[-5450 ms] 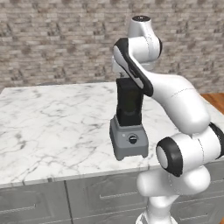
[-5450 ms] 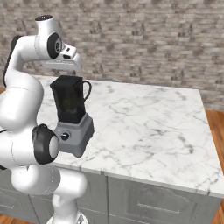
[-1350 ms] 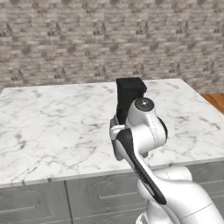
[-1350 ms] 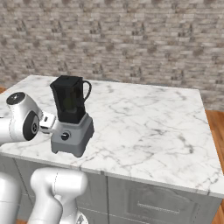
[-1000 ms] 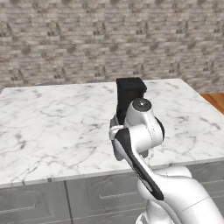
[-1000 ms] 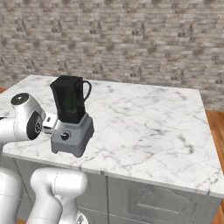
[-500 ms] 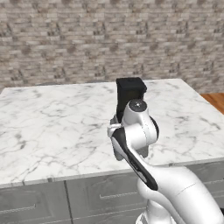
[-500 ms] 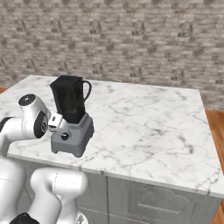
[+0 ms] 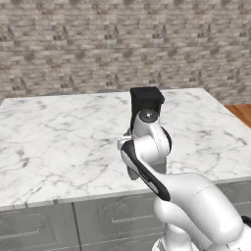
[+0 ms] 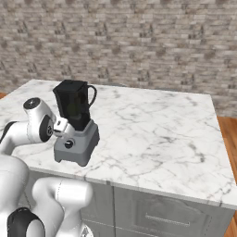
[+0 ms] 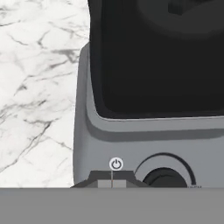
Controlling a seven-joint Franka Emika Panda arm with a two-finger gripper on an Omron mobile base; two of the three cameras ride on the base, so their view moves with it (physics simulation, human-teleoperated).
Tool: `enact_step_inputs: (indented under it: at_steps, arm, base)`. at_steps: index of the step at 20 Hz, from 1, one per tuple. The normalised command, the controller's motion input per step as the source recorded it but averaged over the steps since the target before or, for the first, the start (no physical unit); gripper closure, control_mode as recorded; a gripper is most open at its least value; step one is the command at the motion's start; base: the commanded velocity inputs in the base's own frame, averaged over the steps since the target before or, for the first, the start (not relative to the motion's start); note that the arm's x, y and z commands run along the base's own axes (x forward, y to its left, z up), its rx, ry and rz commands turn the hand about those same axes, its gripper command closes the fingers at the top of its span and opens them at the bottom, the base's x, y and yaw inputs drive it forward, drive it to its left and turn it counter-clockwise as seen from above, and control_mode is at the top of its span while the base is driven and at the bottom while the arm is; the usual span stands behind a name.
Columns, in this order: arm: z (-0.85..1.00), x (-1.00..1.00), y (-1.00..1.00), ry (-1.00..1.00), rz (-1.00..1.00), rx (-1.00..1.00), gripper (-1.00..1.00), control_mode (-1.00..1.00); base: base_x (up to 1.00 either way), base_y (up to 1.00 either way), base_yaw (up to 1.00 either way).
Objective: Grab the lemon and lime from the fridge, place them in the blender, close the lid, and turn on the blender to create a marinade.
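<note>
Blender (image 10: 75, 122) stands upright near the front left edge of the marble surface (image 10: 152, 134); black jar seated on grey base, lid (image 10: 69, 84) on top, contents hidden. Hand (image 10: 62, 126) closed, empty, at the base front beside the power symbol (image 11: 116, 164) and knob (image 11: 165, 176); contact not discernible.

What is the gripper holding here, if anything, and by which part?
Nothing. The gripper is shut with nothing between its tips, right up against the blender base just below the power symbol, left of the knob.
</note>
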Motion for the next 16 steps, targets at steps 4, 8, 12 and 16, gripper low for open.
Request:
enact_step_inputs:
  at_steps: [4,8,12,16]
  arm:
    - [-0.04,0.16,0.06,0.00,-0.01,0.00,1.00,-1.00]
    - [-0.02,0.04,0.01,0.00,0.00,0.00,1.00,-1.00]
    - [-0.11,-0.02,-0.04,0.00,0.00,0.00,1.00,-1.00]
    - [-0.15,-0.11,-0.27,0.01,0.00,0.00,1.00,-1.00]
  base:
    - [0.00,0.00,0.00]
    - [0.00,0.00,0.00]
    - [0.00,0.00,0.00]
    - [0.00,0.00,0.00]
